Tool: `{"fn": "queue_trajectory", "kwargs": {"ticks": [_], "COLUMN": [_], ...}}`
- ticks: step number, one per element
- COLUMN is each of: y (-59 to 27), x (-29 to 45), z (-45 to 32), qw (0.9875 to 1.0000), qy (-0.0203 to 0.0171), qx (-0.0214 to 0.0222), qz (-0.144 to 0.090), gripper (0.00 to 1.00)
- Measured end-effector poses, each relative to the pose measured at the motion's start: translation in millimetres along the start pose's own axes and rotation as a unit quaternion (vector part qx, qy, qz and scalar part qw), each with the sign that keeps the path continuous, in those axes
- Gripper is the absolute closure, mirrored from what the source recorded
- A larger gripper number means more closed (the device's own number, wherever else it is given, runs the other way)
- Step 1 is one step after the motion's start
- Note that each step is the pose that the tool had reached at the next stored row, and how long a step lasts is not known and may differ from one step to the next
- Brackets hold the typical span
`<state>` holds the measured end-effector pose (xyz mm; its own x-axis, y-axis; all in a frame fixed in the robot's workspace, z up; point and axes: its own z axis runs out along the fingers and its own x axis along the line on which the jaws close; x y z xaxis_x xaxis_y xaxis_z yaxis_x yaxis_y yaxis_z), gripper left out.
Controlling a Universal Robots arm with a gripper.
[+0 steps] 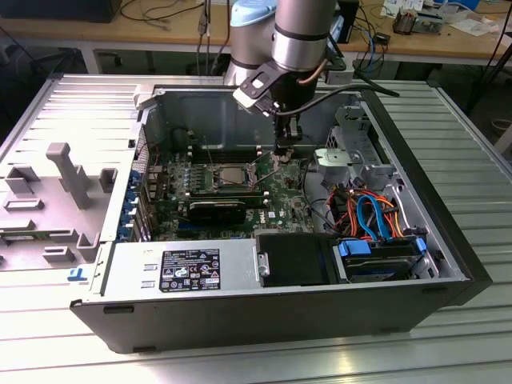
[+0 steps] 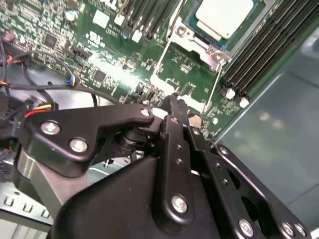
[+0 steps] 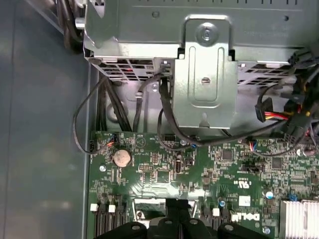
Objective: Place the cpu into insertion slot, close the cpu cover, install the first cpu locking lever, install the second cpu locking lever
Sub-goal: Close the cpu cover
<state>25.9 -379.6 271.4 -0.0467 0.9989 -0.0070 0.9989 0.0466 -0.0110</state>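
- On the camera's side of the insertion slot, in the exterior view, an open computer case lies on a ribbed metal table. A power supply runs along the case's front wall. A hard drive in a blue caddy sits toward the exterior view's right of the slot.
- Between the power supply and the slot, a long black module lies on the green circuit board.
- The slot is set into that board, and the cpu sits flat inside it with its silver-grey top face up.
- The cpu cover, a thin silver frame, is swung up off the slot and not closed. In the second wrist view the board shows through its cut-out.
- The gripper hangs low over the board, just to the exterior view's right of the slot, with its tips at the cover's free edge. I cannot tell whether they touch it. The jaws are drawn narrow, with no gap showing between them.
- Farther from the slot on that same side, a coin cell battery sits on the board, and a grey metal drive cage stands past it.
- Behind the slot, the arm rises, and a wooden table at the back carries cables.
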Motion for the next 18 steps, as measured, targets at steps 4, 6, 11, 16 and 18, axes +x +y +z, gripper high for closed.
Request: {"fn": "queue_trajectory", "kwargs": {"ticks": [4, 6, 11, 16, 18], "y": [8.5, 10.1, 15.7, 11.2, 1.8], "x": [4.6, 6.2, 11.5, 13.5, 13.9], "z": [4.9, 7.2, 15.9, 23.1, 23.3], "qw": [1.0000, 1.0000, 0.9997, 0.9997, 0.9997], "qy": [0.0000, 0.0000, -0.0003, 0.0003, 0.0005], "qx": [0.0002, 0.0002, 0.0001, 0.0001, -0.0002], "qz": [-0.003, -0.008, -0.022, -0.025, -0.025], "gripper": [0.89, 0.89, 0.89, 0.89, 0.89]}}
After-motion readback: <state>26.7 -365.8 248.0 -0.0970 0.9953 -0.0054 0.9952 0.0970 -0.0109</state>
